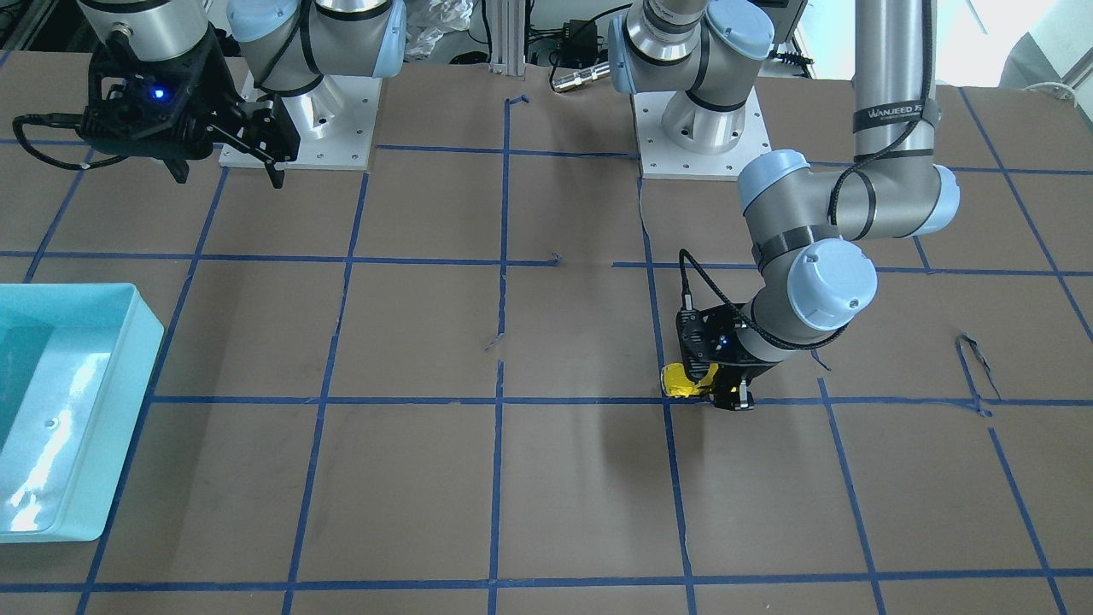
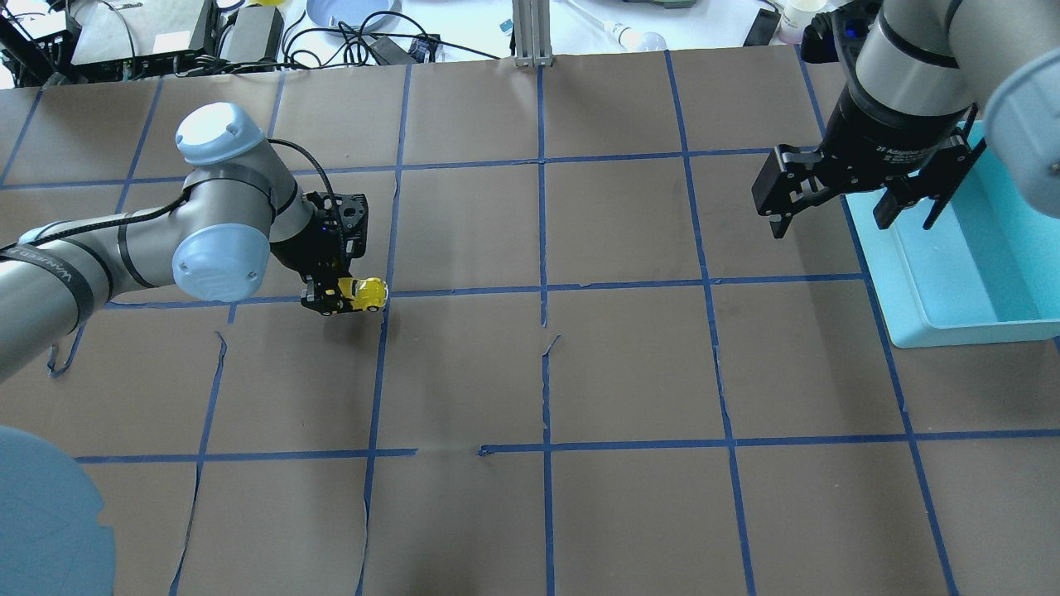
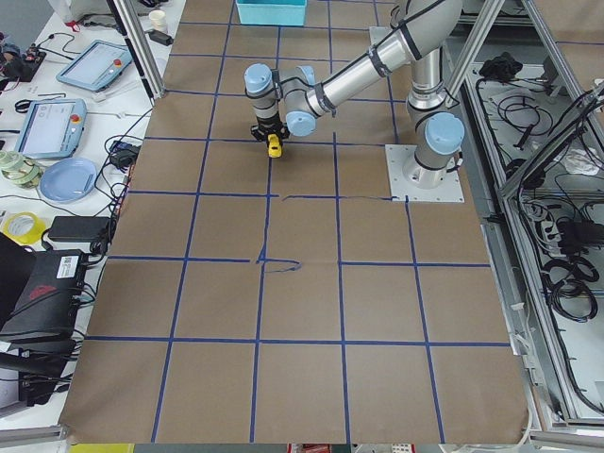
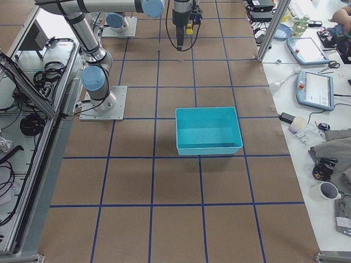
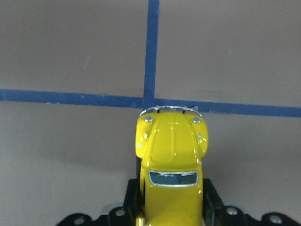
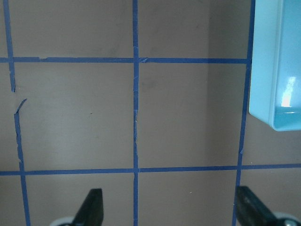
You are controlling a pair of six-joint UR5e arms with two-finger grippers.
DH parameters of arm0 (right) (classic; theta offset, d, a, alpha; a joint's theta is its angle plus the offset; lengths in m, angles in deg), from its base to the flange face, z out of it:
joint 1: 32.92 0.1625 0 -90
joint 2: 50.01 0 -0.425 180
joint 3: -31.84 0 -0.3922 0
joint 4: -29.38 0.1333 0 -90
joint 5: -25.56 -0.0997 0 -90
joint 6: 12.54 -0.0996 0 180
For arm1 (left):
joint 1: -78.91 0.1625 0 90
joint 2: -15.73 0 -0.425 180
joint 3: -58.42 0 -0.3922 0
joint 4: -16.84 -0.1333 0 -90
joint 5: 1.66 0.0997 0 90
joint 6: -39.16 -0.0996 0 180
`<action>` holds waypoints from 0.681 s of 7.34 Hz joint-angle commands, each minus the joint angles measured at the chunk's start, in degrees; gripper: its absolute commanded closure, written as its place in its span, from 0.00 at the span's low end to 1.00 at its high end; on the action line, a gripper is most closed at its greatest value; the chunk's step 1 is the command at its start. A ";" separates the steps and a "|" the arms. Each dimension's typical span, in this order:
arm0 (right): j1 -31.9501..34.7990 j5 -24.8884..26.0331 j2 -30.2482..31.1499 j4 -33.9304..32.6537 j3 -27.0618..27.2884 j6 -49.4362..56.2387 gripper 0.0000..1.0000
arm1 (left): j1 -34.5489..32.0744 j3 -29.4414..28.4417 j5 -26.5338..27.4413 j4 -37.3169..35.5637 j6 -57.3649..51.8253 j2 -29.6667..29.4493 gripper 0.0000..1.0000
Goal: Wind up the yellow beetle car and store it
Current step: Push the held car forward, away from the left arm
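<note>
Jaws of our left gripper [image 2: 346, 296] are clamped on the yellow beetle car [image 2: 367, 291], gripping its rear sides while the rounded nose sticks out ahead. We hold the car low over the brown table [image 2: 629, 372], its nose by a crossing of blue tape lines [image 5: 151, 56]; whether the wheels touch the surface we cannot tell. Our right gripper [image 2: 853, 213] hangs above the table with its jaws wide apart, holding nothing, near the teal bin [image 2: 919, 331] and well apart from the car.
</note>
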State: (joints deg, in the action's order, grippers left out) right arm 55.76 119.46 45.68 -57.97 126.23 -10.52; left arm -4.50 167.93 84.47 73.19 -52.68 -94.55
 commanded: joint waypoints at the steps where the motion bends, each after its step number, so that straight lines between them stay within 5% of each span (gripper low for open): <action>1: 0.00 0.06 0.02 -0.02 0.00 0.00 0.00 | -0.97 2.19 0.00 -3.18 1.57 -0.46 0.88; 5: 0.09 0.06 0.02 -0.02 0.00 0.00 0.00 | -1.41 3.33 0.70 -5.54 1.05 -0.99 0.88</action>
State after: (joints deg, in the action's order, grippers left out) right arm 55.78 119.49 45.70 -57.99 126.23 -10.52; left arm -5.93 170.56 85.01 68.88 -51.38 -95.41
